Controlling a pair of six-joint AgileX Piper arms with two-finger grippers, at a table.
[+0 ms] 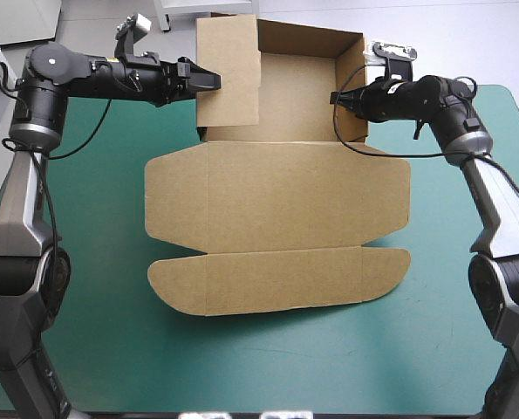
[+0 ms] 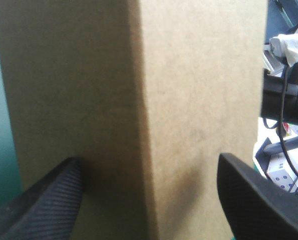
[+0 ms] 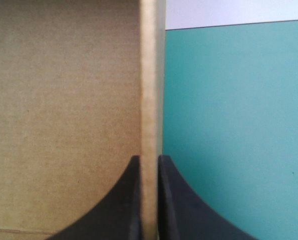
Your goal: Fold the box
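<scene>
Pinched thin between the right gripper's [image 3: 149, 159] black fingers: the top edge of the right wall [image 3: 151, 75]. Spread wide with nothing gripped, the left gripper [image 2: 149, 159], up against the outer face of the left wall [image 1: 227, 74]. Toward the table's [image 1: 111, 349] far edge, the brown box [image 1: 276, 201], lid panel [image 1: 276, 279] flat toward the near edge. Mid wall-raising, by the look of it. Next, probably: hold the right pinch firm, push the left wall inward, tuck it down.
</scene>
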